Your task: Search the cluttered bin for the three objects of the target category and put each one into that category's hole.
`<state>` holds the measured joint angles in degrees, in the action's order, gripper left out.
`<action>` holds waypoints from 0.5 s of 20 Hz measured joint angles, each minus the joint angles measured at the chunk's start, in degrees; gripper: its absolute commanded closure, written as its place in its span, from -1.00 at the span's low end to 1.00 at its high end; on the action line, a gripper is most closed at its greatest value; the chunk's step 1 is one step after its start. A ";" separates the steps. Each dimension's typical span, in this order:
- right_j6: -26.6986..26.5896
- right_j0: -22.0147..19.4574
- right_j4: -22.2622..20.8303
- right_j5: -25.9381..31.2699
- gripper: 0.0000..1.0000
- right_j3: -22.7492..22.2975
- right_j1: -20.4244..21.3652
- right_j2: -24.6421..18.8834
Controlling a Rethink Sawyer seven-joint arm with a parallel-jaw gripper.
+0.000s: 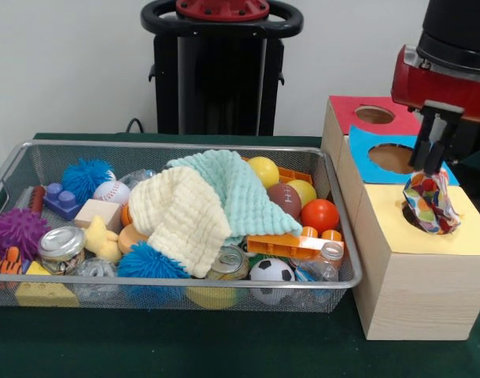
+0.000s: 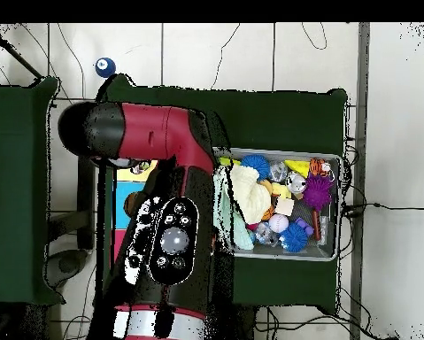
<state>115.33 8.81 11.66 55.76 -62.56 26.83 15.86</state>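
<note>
My gripper [image 1: 429, 167] is at the right of the front view, shut on a white fabric piece with multicolour polka dots [image 1: 431, 203]. The fabric hangs from the fingers with its lower end at the round hole [image 1: 408, 214] in the yellow top [image 1: 468, 236] of the nearest wooden box, hiding most of the hole. The wire mesh bin [image 1: 177, 146] sits left of the boxes, full of clutter; it also shows in the overhead view [image 2: 332, 255]. No other patterned fabric shows in the bin. In the overhead view the arm [image 2: 166, 235] covers the gripper and part of the boxes.
A mint waffle cloth [image 1: 232, 185] and a cream waffle cloth [image 1: 181, 216] lie heaped mid-bin over balls, cans, spiky toys and blocks. The blue-topped hole [image 1: 391, 157] and the red-topped hole [image 1: 374, 115] lie behind the yellow box. The robot pedestal [image 1: 220, 71] stands behind the bin.
</note>
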 measured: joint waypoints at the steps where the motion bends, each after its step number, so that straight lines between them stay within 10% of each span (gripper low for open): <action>1: 0.00 -0.09 0.28 0.00 1.00 0.17 -0.14 -0.09; 10: 0.00 -0.43 1.80 0.52 1.00 2.13 -2.02 -0.90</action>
<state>115.33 8.38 13.46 56.28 -60.43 24.82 14.96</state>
